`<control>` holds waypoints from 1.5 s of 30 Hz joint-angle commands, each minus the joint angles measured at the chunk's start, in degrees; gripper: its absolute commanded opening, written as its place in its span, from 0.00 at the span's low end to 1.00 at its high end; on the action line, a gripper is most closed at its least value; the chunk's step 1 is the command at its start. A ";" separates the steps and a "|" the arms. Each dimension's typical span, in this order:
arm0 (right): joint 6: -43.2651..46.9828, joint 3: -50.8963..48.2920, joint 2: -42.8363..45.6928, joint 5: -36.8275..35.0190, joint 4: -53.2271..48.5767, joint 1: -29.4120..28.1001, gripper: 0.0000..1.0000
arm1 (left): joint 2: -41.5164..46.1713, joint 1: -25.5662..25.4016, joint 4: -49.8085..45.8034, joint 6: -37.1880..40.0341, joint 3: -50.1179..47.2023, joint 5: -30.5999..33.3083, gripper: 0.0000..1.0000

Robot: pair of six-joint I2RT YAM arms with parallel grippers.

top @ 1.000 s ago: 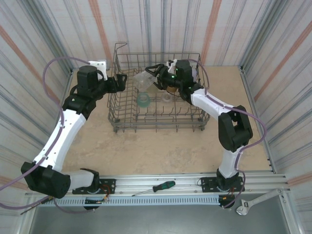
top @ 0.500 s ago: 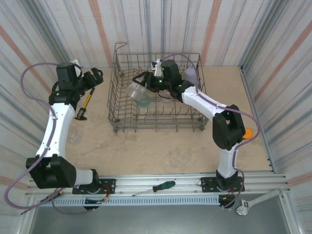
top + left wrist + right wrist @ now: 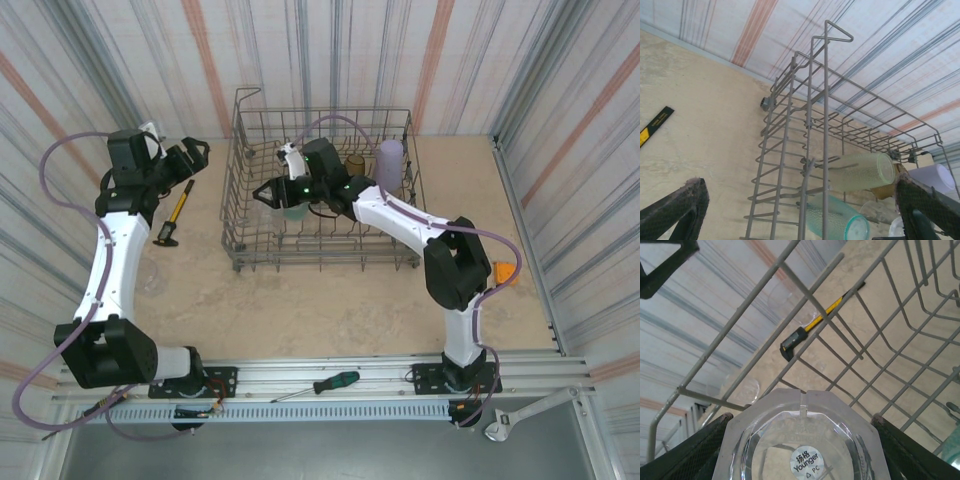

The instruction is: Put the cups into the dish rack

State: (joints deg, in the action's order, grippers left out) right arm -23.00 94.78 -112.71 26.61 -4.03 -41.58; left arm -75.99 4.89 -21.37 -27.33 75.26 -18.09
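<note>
Inside dish rack (image 3: 825, 100) | right fingers (image 3: 705, 450) grasp clear cup (image 3: 805, 430), wrist-view Younger sticker (image 3: 807, 461) | left fingers (image 3: 675, 210) spread

The clear cup (image 3: 805, 440) runs off the right wrist view's bottom edge

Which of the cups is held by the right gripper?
The clear cup, gripped between the right gripper's fingers; the lavender cup and teal cup sit free in the dish rack.

The left hand (image 3: 192, 160) is held wide open near the desk's far-left corner; the right hand (image 3: 266, 193) is clamped on a clear plastic cup (image 3: 800, 435).
</note>
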 commanded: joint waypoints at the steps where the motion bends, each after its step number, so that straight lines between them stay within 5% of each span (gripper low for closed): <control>1: 7.04 0.56 -0.72 -1.91 0.73 -0.54 0.10 | -0.59 0.04 1.85 -0.98 -0.89 -2.57 0.99; 29: 29.50 -8.91 -1.68 -5.81 12.36 -8.90 0.05 | -4.81 0.07 0.71 -0.33 -0.65 -2.21 0.99; 45: 30.30 -8.63 -7.52 -5.26 20.54 -10.01 0.04 | -6.37 0.04 0.62 -0.61 -0.61 -2.27 0.99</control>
State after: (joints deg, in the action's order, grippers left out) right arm 6.15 86.39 -118.45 21.10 13.34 -51.00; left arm -81.89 4.89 -20.75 -27.94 75.09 -20.12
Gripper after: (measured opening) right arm 0.694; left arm 0.986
